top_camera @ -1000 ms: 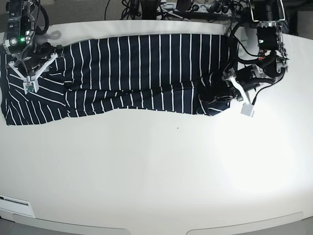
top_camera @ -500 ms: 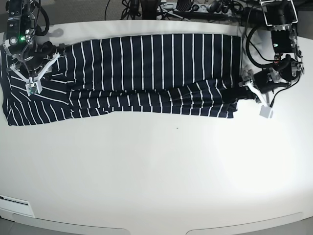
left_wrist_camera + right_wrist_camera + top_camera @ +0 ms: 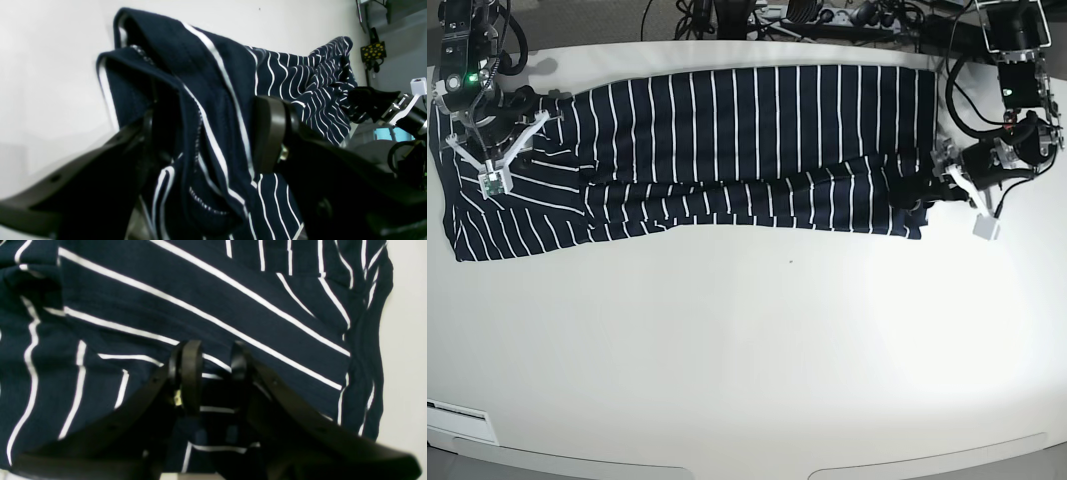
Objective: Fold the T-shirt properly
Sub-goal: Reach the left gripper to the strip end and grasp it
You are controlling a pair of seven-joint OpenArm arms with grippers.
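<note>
The T-shirt [image 3: 727, 140], dark navy with thin white stripes, lies stretched in a long band across the far part of the white table [image 3: 757, 350]. My left gripper [image 3: 924, 193] is at the shirt's right end. In the left wrist view the left gripper [image 3: 206, 140] is opening around a bunched fold of the T-shirt [image 3: 300, 90]. My right gripper [image 3: 539, 100] is at the shirt's left end. In the right wrist view the right gripper [image 3: 216, 373] is part open over the T-shirt [image 3: 200, 290], which fills that view.
Cables and a power strip [image 3: 807, 15] lie beyond the table's back edge. A small label [image 3: 457, 410] sits at the front left corner. The right arm [image 3: 393, 106] shows at the far end of the left wrist view.
My left gripper has moved to the right in the base view with the shirt in it. The shirt has shifted right, its right end pulled out straighter and longer.
</note>
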